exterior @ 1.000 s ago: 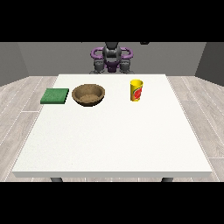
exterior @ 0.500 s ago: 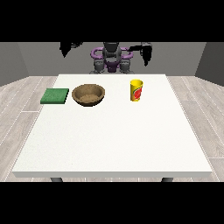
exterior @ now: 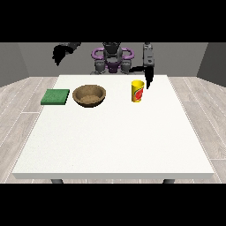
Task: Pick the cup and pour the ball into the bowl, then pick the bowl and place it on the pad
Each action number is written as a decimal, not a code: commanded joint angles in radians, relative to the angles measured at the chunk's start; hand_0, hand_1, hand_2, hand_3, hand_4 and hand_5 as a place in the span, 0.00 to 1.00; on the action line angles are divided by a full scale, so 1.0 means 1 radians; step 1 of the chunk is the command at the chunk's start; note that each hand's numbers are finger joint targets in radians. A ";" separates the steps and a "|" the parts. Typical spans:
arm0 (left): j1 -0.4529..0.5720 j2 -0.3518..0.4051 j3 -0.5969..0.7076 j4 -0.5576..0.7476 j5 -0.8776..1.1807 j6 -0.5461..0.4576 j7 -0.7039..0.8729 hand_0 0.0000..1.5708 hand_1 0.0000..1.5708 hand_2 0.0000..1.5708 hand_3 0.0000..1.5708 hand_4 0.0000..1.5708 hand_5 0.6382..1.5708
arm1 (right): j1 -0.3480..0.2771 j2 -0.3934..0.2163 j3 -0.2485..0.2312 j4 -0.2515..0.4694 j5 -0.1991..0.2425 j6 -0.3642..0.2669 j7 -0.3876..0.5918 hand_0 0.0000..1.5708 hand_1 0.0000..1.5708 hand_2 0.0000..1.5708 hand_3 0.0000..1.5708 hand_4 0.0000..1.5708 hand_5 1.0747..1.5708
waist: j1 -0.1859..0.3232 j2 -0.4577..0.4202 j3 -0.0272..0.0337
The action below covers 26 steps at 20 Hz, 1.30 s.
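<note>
First step, reaching for the cup: a yellow cup with a red label (exterior: 138, 91) stands near the white table's (exterior: 114, 145) far edge. The black hand at the view's right (exterior: 148, 77) hangs fingers-down just beside it; whether they are spread, I cannot tell. Next, it likely must close around the cup. A brown wooden bowl (exterior: 89, 95) and a flat green pad (exterior: 55, 96) sit toward the far left corner. The hand at the view's left (exterior: 59, 53) is raised.

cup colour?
Yellow, with a red marking on its side: the cup, seen in the front view.
</note>
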 commanded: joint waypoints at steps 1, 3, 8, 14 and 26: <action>-0.049 -0.002 0.021 0.183 -0.026 0.017 -0.116 0.00 0.00 0.00 0.00 0.00 0.86 | 0.025 -0.012 -0.013 0.036 -0.013 0.043 -0.038 0.00 0.00 0.00 0.00 0.42 0.97 | -0.025 -0.008 0.0002; -0.129 0.040 0.053 0.252 0.002 -0.015 -0.108 0.00 0.00 0.00 0.00 0.01 0.86 | -0.026 -0.030 -0.041 0.078 -0.023 0.034 -0.024 0.00 0.00 0.00 0.00 0.42 0.98 | -0.012 -0.005 0.0001; -0.135 0.032 0.076 0.395 0.013 -0.029 -0.231 0.00 0.00 0.00 0.00 0.13 0.85 | 0.006 -0.021 -0.038 0.112 -0.019 0.074 -0.105 0.00 0.00 0.00 0.00 0.43 0.98 | -0.031 0.021 0.0000; -0.196 0.045 0.097 0.568 0.008 -0.025 -0.340 0.00 0.00 0.00 0.00 0.23 0.89 | -0.030 -0.040 -0.068 0.140 -0.037 0.071 -0.091 0.00 0.00 0.00 0.00 0.43 0.99 | -0.027 0.018 0.0000; -0.228 0.059 0.077 0.694 -0.119 0.219 -0.374 0.82 0.82 1.00 1.00 0.89 0.87 | -0.064 -0.203 -0.213 0.162 -0.223 0.195 0.027 0.00 0.00 0.00 0.10 0.40 0.99 | -0.097 -0.014 0.0007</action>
